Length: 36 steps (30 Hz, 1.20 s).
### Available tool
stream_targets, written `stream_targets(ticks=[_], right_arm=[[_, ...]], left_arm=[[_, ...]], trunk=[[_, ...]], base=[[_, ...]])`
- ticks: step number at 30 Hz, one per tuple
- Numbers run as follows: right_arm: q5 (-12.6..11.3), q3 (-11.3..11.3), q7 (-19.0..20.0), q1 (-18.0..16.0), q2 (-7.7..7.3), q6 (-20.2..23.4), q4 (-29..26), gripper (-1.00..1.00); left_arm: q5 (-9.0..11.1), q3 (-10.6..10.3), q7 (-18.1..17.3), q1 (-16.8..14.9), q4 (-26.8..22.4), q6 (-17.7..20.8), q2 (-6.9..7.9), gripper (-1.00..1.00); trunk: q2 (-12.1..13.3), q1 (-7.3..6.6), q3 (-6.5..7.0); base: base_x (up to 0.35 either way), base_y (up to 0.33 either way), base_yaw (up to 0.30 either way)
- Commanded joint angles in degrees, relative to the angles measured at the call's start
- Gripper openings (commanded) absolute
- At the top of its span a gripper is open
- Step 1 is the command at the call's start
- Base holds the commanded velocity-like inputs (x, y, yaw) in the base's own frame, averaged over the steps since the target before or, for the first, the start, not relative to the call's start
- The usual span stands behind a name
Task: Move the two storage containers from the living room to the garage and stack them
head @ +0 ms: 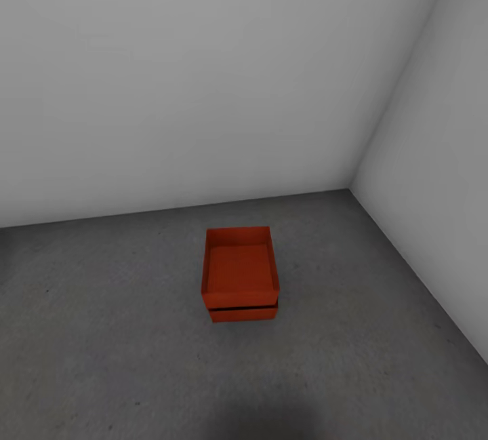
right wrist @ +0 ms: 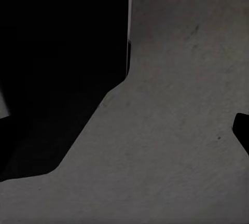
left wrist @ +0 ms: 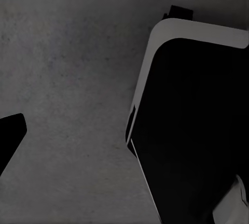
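From the head camera we look down into a corner of the garage, where 2 plain white walls [head: 203,74] meet the dark grey, mottled floor [head: 102,331]. The 2 storage containers sit on that floor near the middle of the view, in the open and well apart from both walls. The upper container [head: 239,270] rests directly on top of the lower container [head: 242,313], so they form 1 stack. Both are orange-red and lidless. We see straight into the upper one, with its low straight walls and flat bottom. Of the lower one we see only a thin strip of its near wall below the upper bin's front, with a dark line between the 2. The stack looks square and level, the upper bin sitting just slightly forward of or flush with the lower; we cannot tell which.

In the left wrist view we see the grey floor [left wrist: 67,79] and a large dark body with a pale rim [left wrist: 192,120], part of the robot itself. A black tip shows at the edge, and we cannot tell whether the left tool is wide or narrow.

In the right wrist view we see the floor [right wrist: 176,146] beside a dark mass of the robot [right wrist: 57,53]. A black tip shows at the edge, and we cannot tell the right tool's state either.
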Motion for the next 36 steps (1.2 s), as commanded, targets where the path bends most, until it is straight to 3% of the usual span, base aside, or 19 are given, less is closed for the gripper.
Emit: stream_targets(ticks=[1,36], right_arm=[[-0.48,0.48,-0.06,-0.06,0.02,-0.33,0.18,1.00],[-1.08,0.35,0.67,0.04,-0.18,0.12,0.24,1.00]], left_arm=[[0.35,-0.14,0.11,-0.01,-0.03,0.20,0.00,1.00],[0.35,-0.15,0.13,0.03,-0.03,0.20,0.00,1.00]], trunk=[[-0.09,0.03,0.01],[-0.09,0.03,3.21]], base=[[0.000,0.000,0.000],[0.000,0.000,0.000]])
